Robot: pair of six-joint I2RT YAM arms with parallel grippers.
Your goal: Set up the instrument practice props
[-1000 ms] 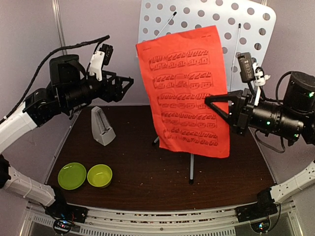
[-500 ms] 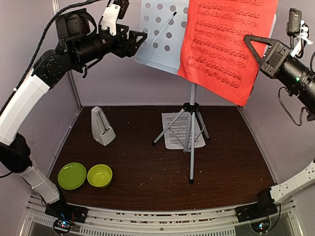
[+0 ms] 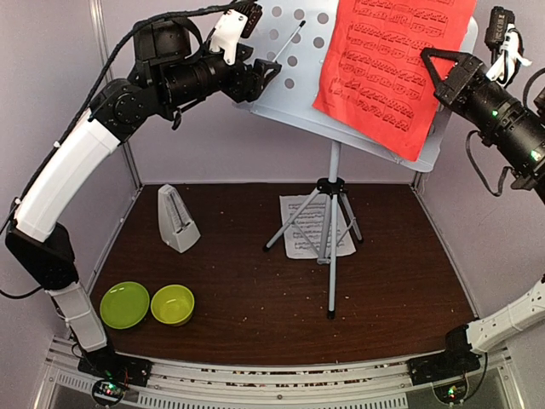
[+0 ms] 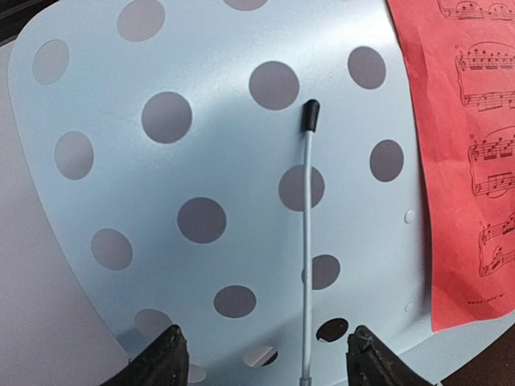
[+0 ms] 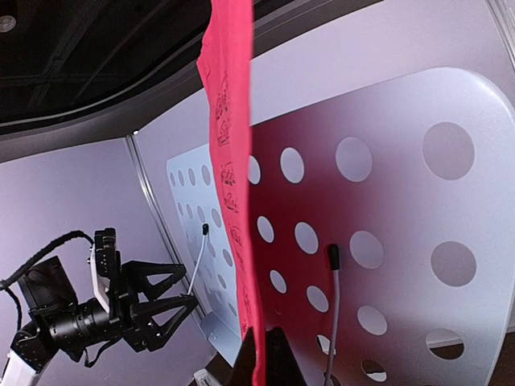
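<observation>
- Music stand [image 3: 332, 175]: upright, with its desk [image 3: 294, 89] at 12 o'clock.
- Red sheet [image 3: 387, 60]: long axis runs up the desk, its 3 o'clock edge pinched by the raised right gripper [image 3: 430, 61].
- Left gripper [image 4: 261, 354]: raised, wide open by the desk's 9 o'clock edge.

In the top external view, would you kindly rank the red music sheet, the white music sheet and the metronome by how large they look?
1. red music sheet, though it is raised nearer the camera
2. white music sheet
3. metronome
</observation>
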